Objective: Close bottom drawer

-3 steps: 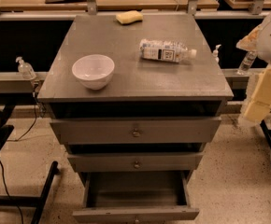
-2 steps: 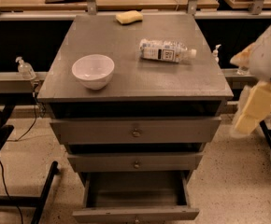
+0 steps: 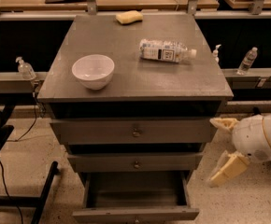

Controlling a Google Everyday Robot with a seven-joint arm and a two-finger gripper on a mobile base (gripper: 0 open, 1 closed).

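Observation:
The bottom drawer [image 3: 135,213] of the grey cabinet stands pulled out, its slim front panel at the lower edge of the camera view and its empty inside showing. My gripper [image 3: 221,147] is low at the right of the cabinet, beside the middle and bottom drawers and apart from them. Its two cream fingers [image 3: 228,168] are spread open and hold nothing.
The middle drawer [image 3: 135,162] and the top drawer [image 3: 134,131] are slightly out. On the cabinet top [image 3: 135,78] are a white bowl [image 3: 93,71], a lying plastic bottle [image 3: 166,51] and a yellow sponge [image 3: 129,17]. A black stand [image 3: 18,195] is on the floor at left.
My gripper has come down from beside the cabinet top to the level of the lower drawers, staying to the right of the cabinet. The drawers have not moved.

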